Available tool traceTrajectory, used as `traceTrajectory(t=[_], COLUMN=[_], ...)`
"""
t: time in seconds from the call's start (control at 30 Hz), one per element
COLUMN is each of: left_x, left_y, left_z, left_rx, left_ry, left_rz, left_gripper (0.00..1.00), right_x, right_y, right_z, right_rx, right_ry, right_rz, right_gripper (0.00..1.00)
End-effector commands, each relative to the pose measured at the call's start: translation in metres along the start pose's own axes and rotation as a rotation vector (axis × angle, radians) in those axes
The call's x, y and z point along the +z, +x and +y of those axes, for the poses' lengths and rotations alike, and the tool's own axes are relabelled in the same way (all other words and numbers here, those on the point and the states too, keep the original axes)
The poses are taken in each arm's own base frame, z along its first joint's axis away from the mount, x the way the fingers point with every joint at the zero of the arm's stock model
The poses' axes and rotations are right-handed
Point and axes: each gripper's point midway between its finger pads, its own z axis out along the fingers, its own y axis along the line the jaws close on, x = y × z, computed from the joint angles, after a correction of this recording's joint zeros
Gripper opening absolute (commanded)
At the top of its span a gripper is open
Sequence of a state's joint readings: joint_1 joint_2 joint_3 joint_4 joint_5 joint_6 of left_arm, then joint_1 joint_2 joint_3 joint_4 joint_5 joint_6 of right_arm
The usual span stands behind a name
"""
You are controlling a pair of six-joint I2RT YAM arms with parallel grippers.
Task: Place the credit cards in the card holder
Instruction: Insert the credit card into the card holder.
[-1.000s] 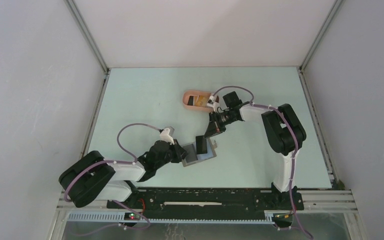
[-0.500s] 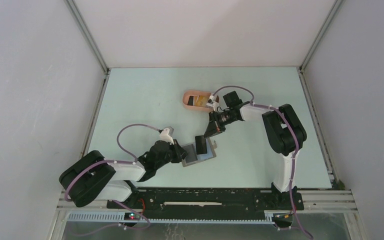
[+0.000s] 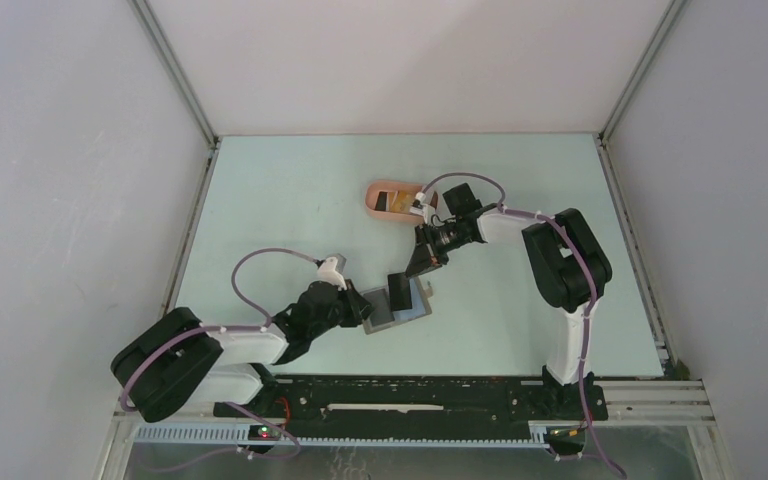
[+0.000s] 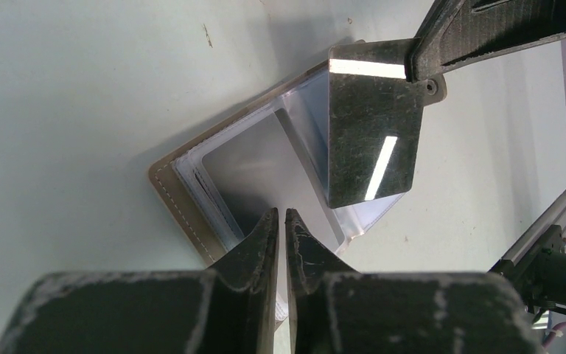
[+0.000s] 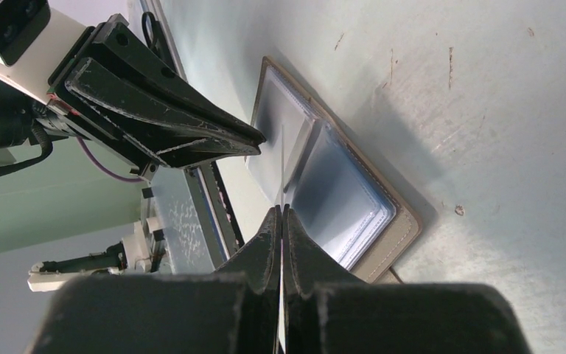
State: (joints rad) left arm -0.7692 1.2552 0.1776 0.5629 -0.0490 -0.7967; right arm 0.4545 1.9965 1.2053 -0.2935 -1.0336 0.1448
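Observation:
The grey card holder [image 3: 388, 318] lies open on the table, its clear sleeves [image 4: 250, 158] facing up. My left gripper [image 3: 368, 308] [image 4: 281, 214] is shut on a thin clear sleeve at the holder's left edge. A black credit card [image 3: 398, 290] [image 4: 372, 140] stands tilted over the open sleeves, its lower edge at the holder's pocket. My right gripper [image 3: 416, 268] [image 5: 281, 210] is shut on the card's top end. In the right wrist view the card [image 5: 282, 162] shows edge-on above the holder [image 5: 339, 199]. More cards [image 3: 388, 202] lie in the pink tray.
A salmon-pink oval tray [image 3: 372, 196] sits at the middle back of the table, just behind the right arm's wrist. Metal rails border the table on the left, right and near sides.
The right gripper and the black card have edged slightly left over the holder. The left arm's elbow has shifted a little left; its grip is unchanged.

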Motion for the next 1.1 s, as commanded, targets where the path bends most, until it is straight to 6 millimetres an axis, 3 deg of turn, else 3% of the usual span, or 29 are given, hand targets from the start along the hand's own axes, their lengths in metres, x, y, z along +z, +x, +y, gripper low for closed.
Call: traceTrajectory(t=[0.0,0.47,0.8,1.07], left_x=[-0.002,-0.007,-0.025,-0.024], left_y=[0.002,-0.002,0.002,0.01], left_z=[0.006,-0.001,0.012,0.014], left_rx=[0.005,-0.003,-0.016,-0.025], left_ry=[-0.023,0.003,-0.053,-0.06], left_rz=[0.005,-0.001,0.007,0.039], left_gripper=[0.12,0.21,0.41,0.4], right_x=[0.001,0.011,0.016,0.012], right_y=[-0.013,-0.002,0.001,-0.008], right_z=[0.009,-0.012,-0.015,-0.008], right_rx=[-0.048,-0.031,-0.03,-0.065], right_ry=[-0.002,0.064,0.073,0.071], right_rz=[-0.023,0.012,0.023,-0.006], right_gripper=[0.0,0.0,0.0,0.0])
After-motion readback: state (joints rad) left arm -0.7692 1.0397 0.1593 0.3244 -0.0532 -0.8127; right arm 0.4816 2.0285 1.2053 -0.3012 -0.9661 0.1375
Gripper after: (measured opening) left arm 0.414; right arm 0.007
